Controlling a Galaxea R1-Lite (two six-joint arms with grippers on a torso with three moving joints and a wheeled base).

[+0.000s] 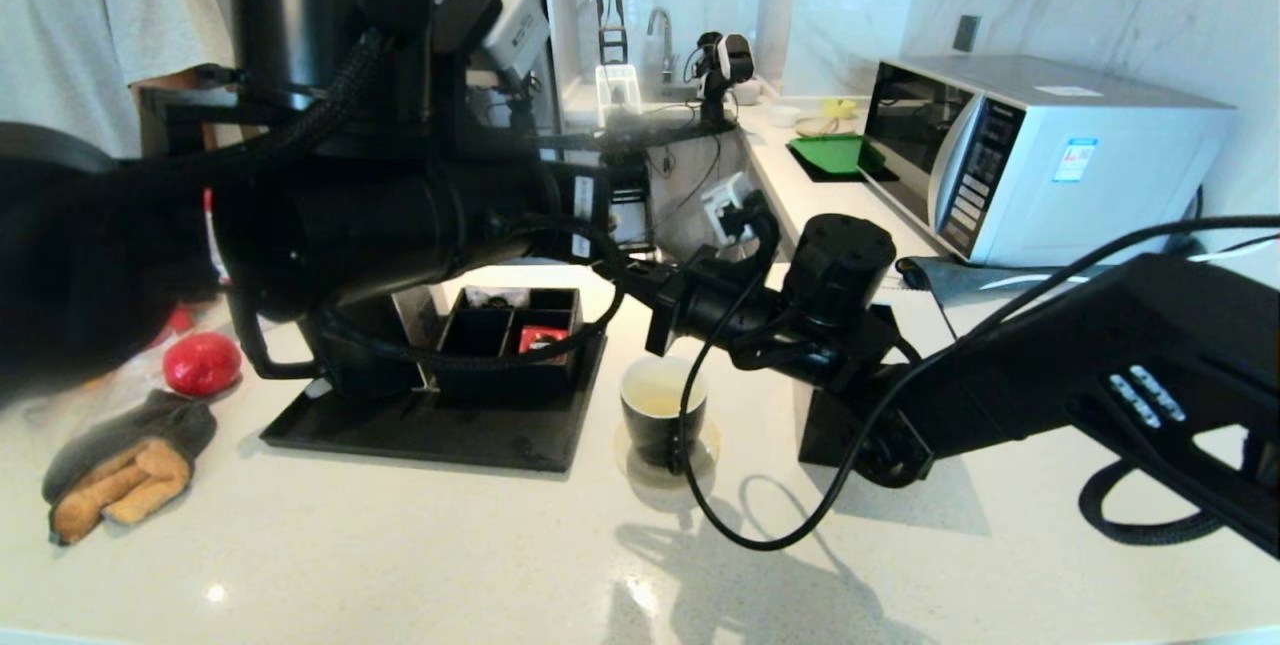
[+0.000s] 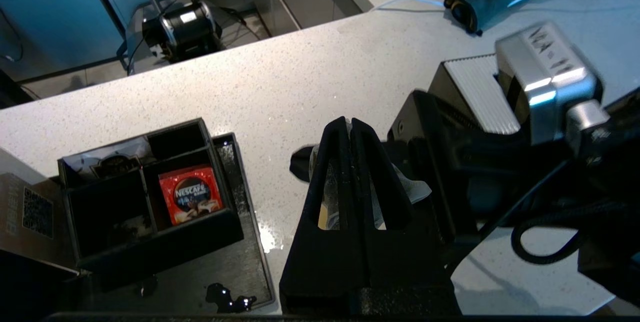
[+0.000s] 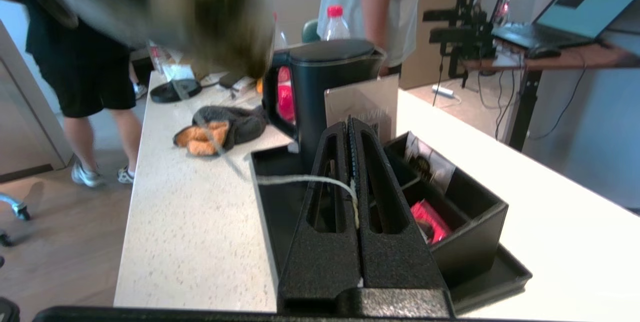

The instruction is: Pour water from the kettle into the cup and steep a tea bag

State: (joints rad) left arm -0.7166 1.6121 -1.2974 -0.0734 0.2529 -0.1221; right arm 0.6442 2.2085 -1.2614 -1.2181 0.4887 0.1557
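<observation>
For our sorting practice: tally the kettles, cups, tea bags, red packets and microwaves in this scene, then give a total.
kettle: 1
cup: 1
tea bag: 1
red packet: 1
microwave: 1
Total: 5

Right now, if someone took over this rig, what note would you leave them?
Left gripper: shut, above the cup, holding the tea bag.
Right gripper: shut on the tea bag's string; the tea bag is held up close to its camera, blurred.
Kettle stands upright on the black tray.
Done: water is in the cup.
Left: lower the tea bag into the cup and steep.
</observation>
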